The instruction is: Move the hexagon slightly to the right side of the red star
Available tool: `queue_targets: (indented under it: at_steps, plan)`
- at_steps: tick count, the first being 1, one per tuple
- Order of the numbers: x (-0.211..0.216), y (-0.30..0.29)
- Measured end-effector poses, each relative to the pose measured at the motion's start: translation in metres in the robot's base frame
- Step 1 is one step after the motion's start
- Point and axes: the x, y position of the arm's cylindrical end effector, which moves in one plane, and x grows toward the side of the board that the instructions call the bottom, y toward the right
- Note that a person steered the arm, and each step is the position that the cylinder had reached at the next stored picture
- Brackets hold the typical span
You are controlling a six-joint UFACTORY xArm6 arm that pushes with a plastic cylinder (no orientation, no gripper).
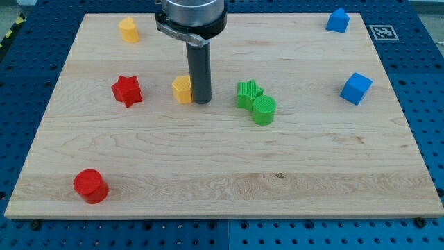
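A yellow hexagon [182, 89] lies on the wooden board [222, 160], to the right of a red star [127, 90], with a gap of about one block's width between them. My tip [202, 101] stands right against the hexagon's right side, touching or nearly touching it. The rod rises from there to the arm's body at the view's top.
A green star [248, 92] and a green cylinder [263, 110] touch each other right of the tip. A red cylinder [91, 185] sits at the bottom left. A yellow block [128, 30] is at the top left. Two blue blocks [338, 20] [356, 87] are at the right.
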Motion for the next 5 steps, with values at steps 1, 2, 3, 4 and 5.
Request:
queue_targets:
  at_steps: [1, 2, 3, 4, 5]
  plan:
    - [0.009, 0.0]
    - [0.034, -0.001]
    - [0.033, -0.002]
    - [0.033, -0.002]
    - [0.033, -0.002]
